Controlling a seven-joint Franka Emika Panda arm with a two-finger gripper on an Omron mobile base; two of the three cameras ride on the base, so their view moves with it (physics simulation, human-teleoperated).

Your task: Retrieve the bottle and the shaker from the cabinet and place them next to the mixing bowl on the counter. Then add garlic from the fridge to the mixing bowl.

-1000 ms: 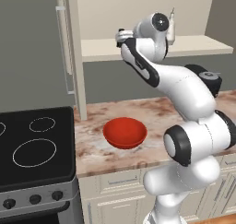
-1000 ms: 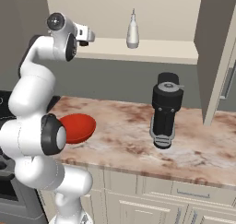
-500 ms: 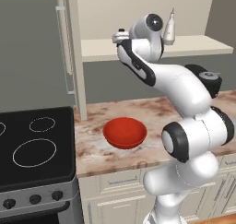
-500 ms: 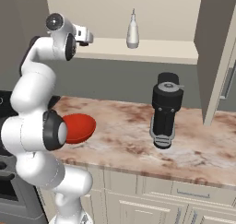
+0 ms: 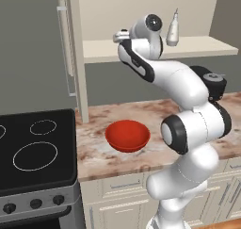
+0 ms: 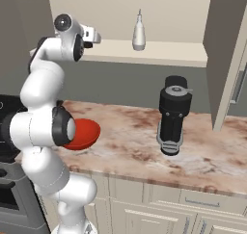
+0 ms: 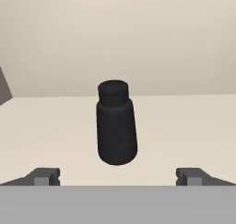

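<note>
No label or writing can be read on the shaker [image 7: 116, 128], which stands upright on the cabinet [image 5: 155, 49] shelf, ahead of the end effector [image 7: 118, 176] (released, fingers spread wide, touching nothing) with bare shelf on both sides. The bottle [image 6: 139, 32] stands farther along the shelf. The mixing bowl [image 5: 127, 135] sits on the countertop [image 6: 144, 132] near its front edge.

We find the shaker [image 7: 116, 128] upright on the cabinet [image 5: 141, 50] shelf, ahead of the gripper [image 7: 118, 176], between its spread fingertips. The bottle [image 6: 139, 33] stands on the same shelf, well apart. Below, on the worktop [image 6: 130, 141], the mixing bowl [image 5: 127, 135] sits beside the stovetop [image 5: 35, 148]; the coffee machine [image 6: 173, 114] stands farther right.
</note>
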